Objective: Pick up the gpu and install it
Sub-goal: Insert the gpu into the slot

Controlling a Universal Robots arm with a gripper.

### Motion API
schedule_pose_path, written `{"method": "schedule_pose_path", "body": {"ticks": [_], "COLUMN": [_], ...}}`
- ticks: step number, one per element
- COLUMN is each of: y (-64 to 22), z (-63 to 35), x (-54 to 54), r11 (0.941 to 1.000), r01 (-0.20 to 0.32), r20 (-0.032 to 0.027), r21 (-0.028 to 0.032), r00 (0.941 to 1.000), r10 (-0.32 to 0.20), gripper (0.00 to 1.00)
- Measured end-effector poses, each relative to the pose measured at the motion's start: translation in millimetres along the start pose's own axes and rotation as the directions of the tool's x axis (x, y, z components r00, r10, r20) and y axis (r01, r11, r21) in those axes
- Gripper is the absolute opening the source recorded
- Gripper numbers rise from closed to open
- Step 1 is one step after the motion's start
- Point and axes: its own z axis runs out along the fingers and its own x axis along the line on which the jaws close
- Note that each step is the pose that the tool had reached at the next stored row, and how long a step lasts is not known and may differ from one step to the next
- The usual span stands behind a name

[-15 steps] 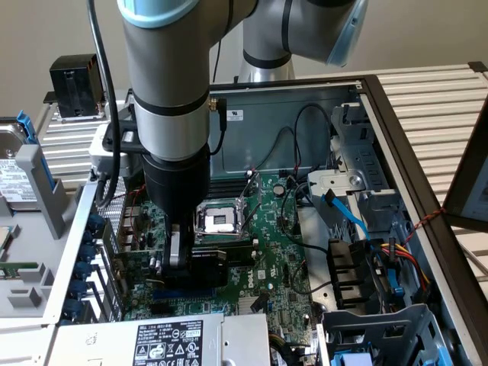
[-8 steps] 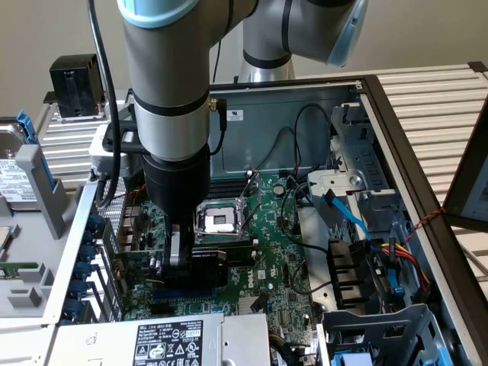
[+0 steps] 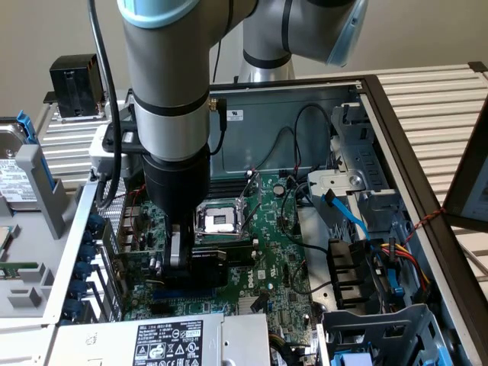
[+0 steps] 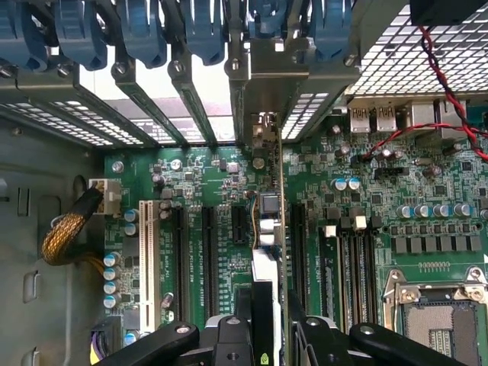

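Exterior view: open computer case (image 3: 396,130) lay flat on the slatted tabletop (image 3: 435,91). Inside it sat the green motherboard (image 3: 278,252), an empty processor socket (image 3: 219,221) near its middle, black cables (image 3: 305,130) looping above, a drive cage (image 3: 366,168) with a blue cable (image 3: 347,210) toward the exterior view's right, and the power supply (image 3: 168,339) at the near edge. The arm (image 3: 168,91) came straight down into the case. The gripper (image 3: 181,263) sat low over the board just beside the socket, fingers closed on the gpu (image 3: 213,255), which stood on edge, black shroud facing the camera, its bottom edge down at the slot area. Room was tight: blue slot latches (image 3: 91,252) and the case's rear wall on the exterior view's left, socket right next to the card. A hard drive (image 3: 15,168) and a black cube-shaped block (image 3: 76,84) sat outside the case on the exterior view's left.

Wrist view: gpu (image 4: 268,252) seen edge-on as a thin line running from between the fingers (image 4: 229,335) toward the rear slot brackets (image 4: 191,91). It stood between the black expansion slots (image 4: 207,259) and the memory slots (image 4: 347,259). White slot (image 4: 146,267), a braided cable (image 4: 65,236) and red wires (image 4: 450,84) lay off to the sides, well apart from the card.
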Motion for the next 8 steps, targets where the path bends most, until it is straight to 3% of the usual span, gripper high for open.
{"method": "schedule_pose_path", "body": {"ticks": [8], "y": [-0.1], "z": [2.0], "x": [0.0], "r11": [1.0], "r01": [0.005], "r20": [-0.0004], "r21": [0.0], "r00": [1.0], "r10": [-0.005], "gripper": [0.27]}}
